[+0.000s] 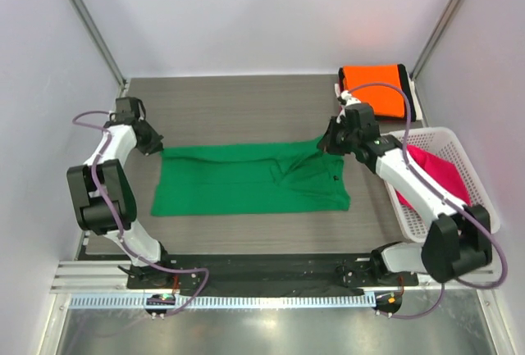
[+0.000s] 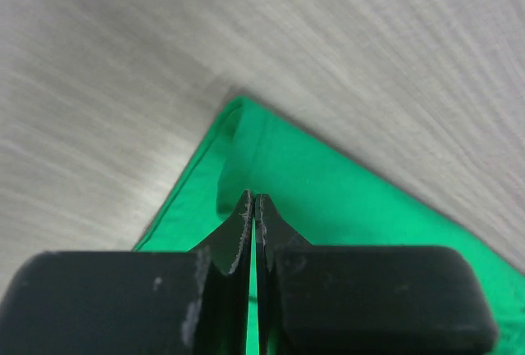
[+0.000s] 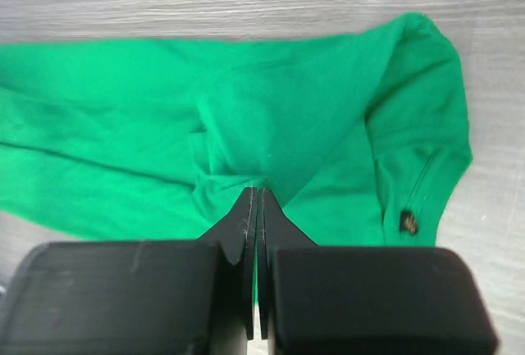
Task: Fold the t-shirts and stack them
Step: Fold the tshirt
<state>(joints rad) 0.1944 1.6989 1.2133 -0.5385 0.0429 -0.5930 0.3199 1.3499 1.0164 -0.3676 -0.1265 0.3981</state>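
Holding the left hand (image 1: 156,148) with fingers together at the far left corner of the green t-shirt (image 1: 246,181), and the right hand (image 1: 326,143) equally closed at the far right corner, with cloth puckering up to its tips; not managing to tell a true pinch from a mere touch. Judging the step as mid-fold: already lying as a long band across the counter (image 1: 246,109), probably needing a crosswise fold next, then carrying onto the orange t-shirt (image 1: 373,84) at far right. Finding open room far and near; minding the basket (image 1: 426,130) close on the right, holding the pink t-shirt (image 1: 435,170).
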